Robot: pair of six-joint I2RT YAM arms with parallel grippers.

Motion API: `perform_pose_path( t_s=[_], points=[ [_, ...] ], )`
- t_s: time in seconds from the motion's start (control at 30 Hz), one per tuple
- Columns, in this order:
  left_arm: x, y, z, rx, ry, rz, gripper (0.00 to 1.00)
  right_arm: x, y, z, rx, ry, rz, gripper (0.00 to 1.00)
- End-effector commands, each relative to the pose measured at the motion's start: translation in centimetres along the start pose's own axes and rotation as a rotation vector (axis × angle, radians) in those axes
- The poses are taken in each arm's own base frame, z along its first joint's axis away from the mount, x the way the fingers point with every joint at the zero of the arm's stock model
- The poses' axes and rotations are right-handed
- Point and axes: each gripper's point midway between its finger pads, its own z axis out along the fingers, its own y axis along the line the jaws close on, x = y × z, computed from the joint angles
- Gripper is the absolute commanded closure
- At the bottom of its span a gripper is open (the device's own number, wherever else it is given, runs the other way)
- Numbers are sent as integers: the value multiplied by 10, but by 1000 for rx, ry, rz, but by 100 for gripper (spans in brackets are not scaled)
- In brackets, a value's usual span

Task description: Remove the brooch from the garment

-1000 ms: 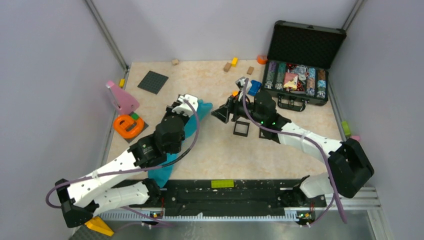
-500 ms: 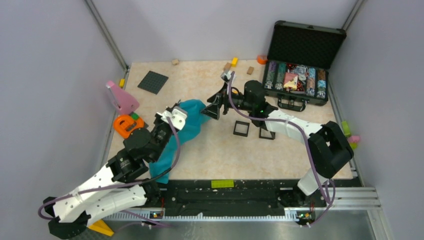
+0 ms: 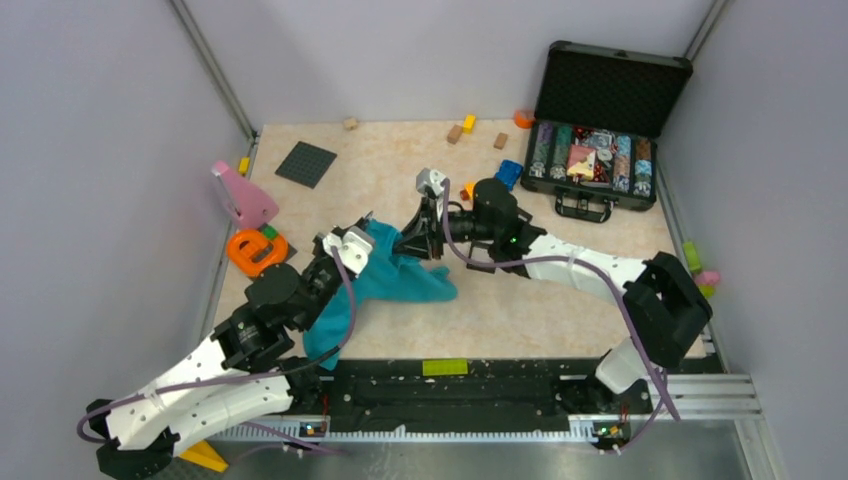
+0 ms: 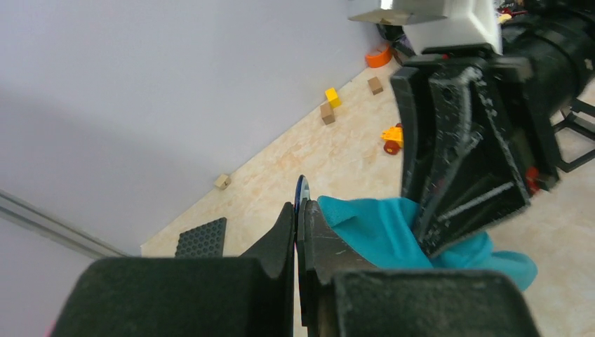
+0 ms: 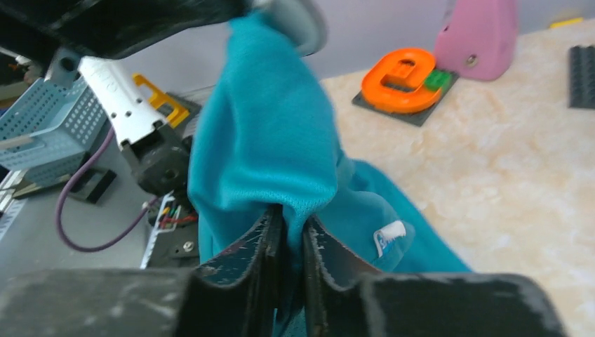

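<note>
Garment (image 3: 398, 278) bunched mid tabletop (image 3: 520, 322), both arms at it.
Right gripper (image 5: 288, 223) pinches a cloth fold; left gripper (image 4: 297, 210) clamps a thin blue disc, probably the brooch (image 4: 302, 188), just beside the cloth.

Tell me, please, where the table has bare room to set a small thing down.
Bare beige tabletop lies between the teal cloth garment, the right arm and the near black rail. Another patch lies between the dark grey square plate and the small wooden blocks. Crowded: mid-table around the garment, and by the open black case.
</note>
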Motion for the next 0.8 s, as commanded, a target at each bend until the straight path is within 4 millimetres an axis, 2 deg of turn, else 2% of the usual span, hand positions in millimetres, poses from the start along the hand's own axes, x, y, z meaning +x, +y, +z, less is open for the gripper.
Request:
perform_pose_path(
  t_s=[0.0, 0.07, 0.2, 0.33, 0.43, 0.63, 0.67, 0.77],
  points=[
    [-15, 6, 3, -54, -95, -112, 100, -12, 43, -5, -39, -54, -70, 87],
    [-16, 3, 5, -53, -119, -170, 100, -2, 54, -2, -35, -31, -60, 89],
    [-19, -5, 7, -33, -167, -287, 100, 10, 59, -2, -12, -5, -40, 90],
    [-23, -21, 10, 46, -211, -405, 100, 21, 51, -10, 61, 22, -30, 90],
    [-25, -28, 12, 89, -219, -473, 100, 21, 50, -22, 108, 21, -52, 93],
    [-19, -27, 14, 101, -219, -507, 100, 20, 51, -35, 152, 23, -58, 97],
    [-17, -28, 15, 104, -207, -496, 100, 18, 47, -37, 172, 15, -53, 100],
    [-6, -29, 18, 105, -137, -429, 100, 9, 32, -47, 229, -14, -6, 100]
  ],
)
